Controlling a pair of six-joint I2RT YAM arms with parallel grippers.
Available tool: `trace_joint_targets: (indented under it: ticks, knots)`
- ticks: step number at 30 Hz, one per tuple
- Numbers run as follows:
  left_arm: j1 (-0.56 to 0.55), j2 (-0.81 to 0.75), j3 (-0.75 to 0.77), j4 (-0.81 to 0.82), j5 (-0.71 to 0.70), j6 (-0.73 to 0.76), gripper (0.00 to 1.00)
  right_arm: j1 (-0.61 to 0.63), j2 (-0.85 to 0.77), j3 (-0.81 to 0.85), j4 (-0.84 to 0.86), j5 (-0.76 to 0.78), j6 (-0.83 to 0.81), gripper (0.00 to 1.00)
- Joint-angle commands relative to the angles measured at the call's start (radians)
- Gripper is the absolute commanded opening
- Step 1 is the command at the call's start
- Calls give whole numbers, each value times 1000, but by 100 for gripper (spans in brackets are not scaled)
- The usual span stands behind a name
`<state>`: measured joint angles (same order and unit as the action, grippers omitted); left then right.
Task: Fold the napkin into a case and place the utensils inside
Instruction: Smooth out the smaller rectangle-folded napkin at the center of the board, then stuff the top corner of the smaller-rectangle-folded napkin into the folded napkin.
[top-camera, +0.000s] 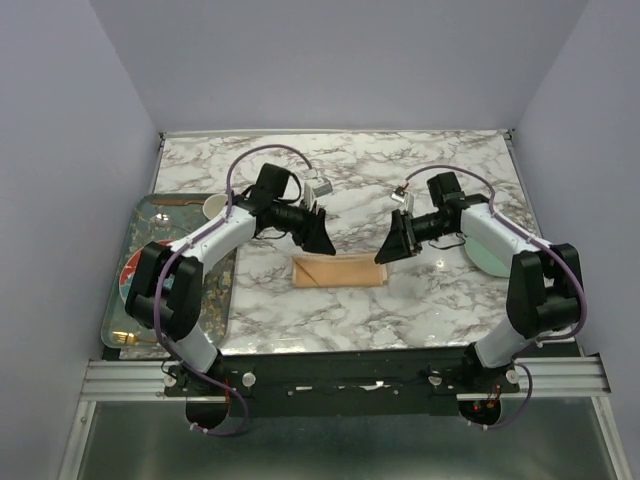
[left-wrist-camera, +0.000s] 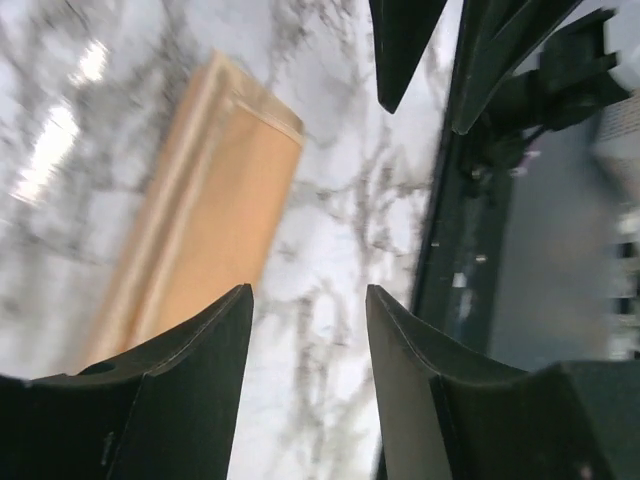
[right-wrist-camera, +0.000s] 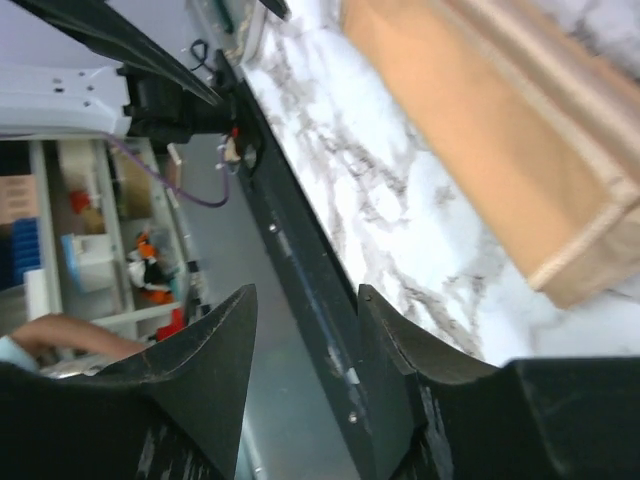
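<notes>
The napkin (top-camera: 338, 271) lies on the marble table folded into a narrow peach-orange case. It is flat, with layered long edges (left-wrist-camera: 215, 200) (right-wrist-camera: 490, 120). My left gripper (top-camera: 322, 236) hangs just above the case's left end. Its jaws (left-wrist-camera: 308, 290) are open, with only marble showing between them. My right gripper (top-camera: 392, 243) hovers over the case's right end, also open (right-wrist-camera: 306, 290) and holding nothing. Neither gripper touches the cloth. I can make out a gold utensil in the top view.
A grey patterned tray (top-camera: 222, 292) sits at the left edge and holds a plate (top-camera: 130, 275) and a cup (top-camera: 214, 208). A pale plate (top-camera: 482, 258) lies under the right arm. The black front rail (top-camera: 340, 362) runs along the near edge.
</notes>
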<state>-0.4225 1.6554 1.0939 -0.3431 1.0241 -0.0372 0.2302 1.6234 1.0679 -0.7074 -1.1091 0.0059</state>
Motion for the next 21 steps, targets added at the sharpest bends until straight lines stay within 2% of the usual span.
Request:
trace_joint_targets:
  ticks: [1, 4, 9, 15, 21]
  knots:
    - [-35, 42, 140, -91, -199, 296, 57, -47, 9, 36, -23, 191, -44, 48]
    - [-74, 98, 216, -112, -214, 420, 59, -83, 44, 52, -10, 253, -37, 42]
    - [-162, 214, 303, -108, -260, 569, 64, -123, 101, 86, 6, 288, -38, 39]
    - [-225, 349, 422, -128, -298, 603, 69, -129, 148, 87, 75, 288, 17, 39]
    - [-265, 431, 514, -191, -297, 666, 70, -138, 187, 93, 97, 265, 60, 36]
